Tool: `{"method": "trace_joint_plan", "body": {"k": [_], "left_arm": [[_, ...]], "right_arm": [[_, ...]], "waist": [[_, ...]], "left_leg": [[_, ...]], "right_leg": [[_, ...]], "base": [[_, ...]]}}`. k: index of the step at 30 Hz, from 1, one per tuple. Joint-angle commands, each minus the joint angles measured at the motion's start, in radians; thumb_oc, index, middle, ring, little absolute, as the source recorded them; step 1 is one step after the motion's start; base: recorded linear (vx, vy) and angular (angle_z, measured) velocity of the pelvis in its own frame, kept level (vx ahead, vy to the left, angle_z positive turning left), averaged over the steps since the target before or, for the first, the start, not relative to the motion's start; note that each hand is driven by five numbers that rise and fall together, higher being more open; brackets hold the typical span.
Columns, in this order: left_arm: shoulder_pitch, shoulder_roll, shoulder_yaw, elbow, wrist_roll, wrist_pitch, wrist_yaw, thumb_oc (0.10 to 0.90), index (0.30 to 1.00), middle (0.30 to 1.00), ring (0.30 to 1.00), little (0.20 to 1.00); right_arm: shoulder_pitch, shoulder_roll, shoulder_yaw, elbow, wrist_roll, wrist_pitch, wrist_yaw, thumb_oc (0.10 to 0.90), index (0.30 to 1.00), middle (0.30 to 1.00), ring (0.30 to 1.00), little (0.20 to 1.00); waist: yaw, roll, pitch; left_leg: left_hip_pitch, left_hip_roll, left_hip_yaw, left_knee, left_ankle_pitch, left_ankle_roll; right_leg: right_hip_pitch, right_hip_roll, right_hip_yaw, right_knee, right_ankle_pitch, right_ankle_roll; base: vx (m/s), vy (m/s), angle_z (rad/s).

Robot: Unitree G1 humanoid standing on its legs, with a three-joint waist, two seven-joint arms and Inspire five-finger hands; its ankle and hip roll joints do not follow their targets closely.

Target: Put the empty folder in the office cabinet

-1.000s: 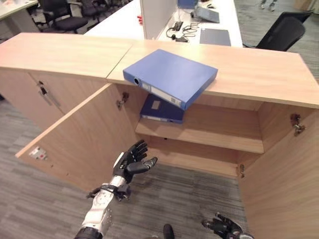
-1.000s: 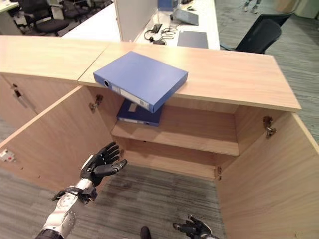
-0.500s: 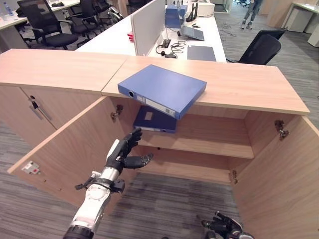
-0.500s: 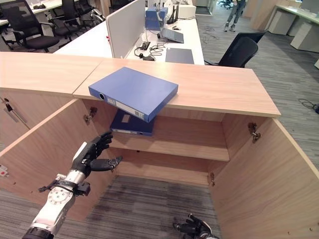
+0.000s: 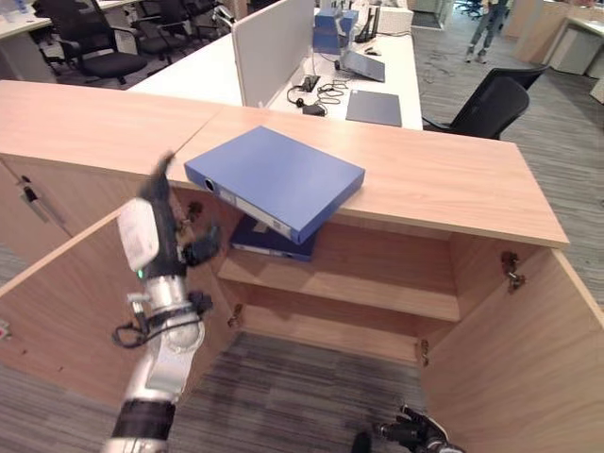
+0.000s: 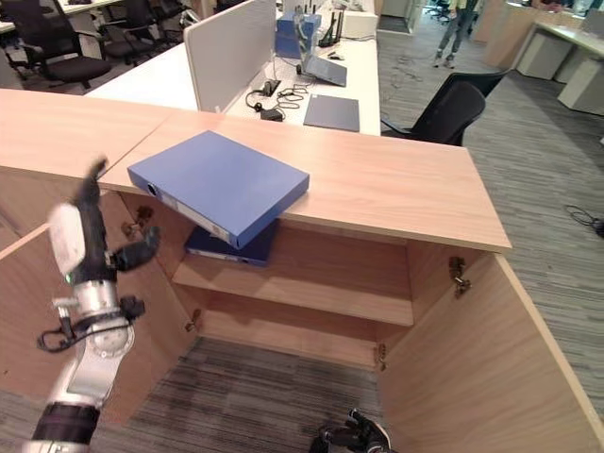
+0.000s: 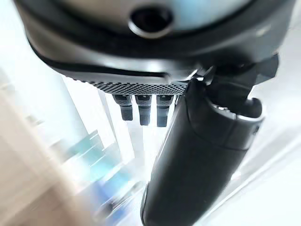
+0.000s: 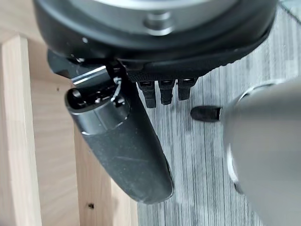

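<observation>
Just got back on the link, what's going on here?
The left hand is raised with fingers straight beside the blue folder, not touching it. The folder lies on the cabinet top, overhanging the front edge. Both doors are open, and a second folder sits on the shelf inside. The right hand hangs low near the floor.

Folder (image 5: 276,179) flat on cabinet top (image 5: 453,179), left of centre, one corner jutting past the front edge. Directly below, second folder (image 5: 272,241) on the shelf (image 5: 359,283), at its left end. Doors (image 5: 66,311) swung open on either side. Behind the cabinet, desk (image 5: 283,80) with divider panel (image 5: 274,42); chair (image 5: 491,104) to its right.
</observation>
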Motion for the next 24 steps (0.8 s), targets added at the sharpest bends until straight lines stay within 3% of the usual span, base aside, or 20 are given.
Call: {"method": "trace_joint_plan", "body": {"k": [1, 6, 12, 24], "left_arm": [[-0.17, 0.105, -0.011, -0.075, 0.12, -0.006, 0.151, 0.8, 0.9, 0.9, 0.9, 0.9], [-0.234, 0.158, -0.058, -0.097, 0.205, 0.02, 0.184, 0.8, 0.9, 0.9, 0.9, 0.9], [-0.266, 0.197, -0.114, -0.105, 0.229, 0.005, 0.164, 0.8, 0.9, 0.9, 0.9, 0.9], [-0.136, 0.228, -0.114, -0.089, 0.149, -0.084, 0.03, 0.8, 0.9, 0.9, 0.9, 0.9]], "right_arm": [[-0.028, 0.019, 0.021, 0.042, 0.013, -0.041, -0.015, 0.8, 0.9, 0.9, 0.9, 0.9], [-0.018, 0.011, 0.024, 0.065, 0.013, -0.046, -0.019, 0.8, 0.9, 0.9, 0.9, 0.9], [-0.008, 0.007, 0.028, 0.075, 0.013, -0.049, -0.018, 0.8, 0.9, 0.9, 0.9, 0.9], [0.019, 0.004, 0.009, 0.082, 0.025, -0.051, 0.002, 0.8, 0.9, 0.9, 0.9, 0.9]], "waist": [[0.005, 0.024, -0.064], [-0.01, 0.026, -0.081], [-0.021, 0.03, -0.096], [-0.024, 0.031, -0.098]], "left_leg": [[0.007, -0.025, -0.09, -0.005, -0.058, -0.017], [0.017, -0.016, -0.086, -0.005, -0.059, -0.025], [0.027, -0.011, -0.078, -0.005, -0.061, -0.031], [0.03, -0.012, -0.077, -0.005, -0.064, -0.032]], "right_leg": [[0.06, -0.006, 0.005, 0.024, -0.091, 0.075], [0.07, 0.011, 0.022, 0.02, -0.095, 0.07], [0.078, 0.022, 0.036, 0.011, -0.093, 0.068], [0.087, 0.03, 0.049, 0.008, -0.097, 0.062]], "base": [[0.06, -0.056, 0.0], [0.06, -0.045, -0.04], [0.03, -0.018, -0.1], [0.0, -0.003, -0.02]]}}
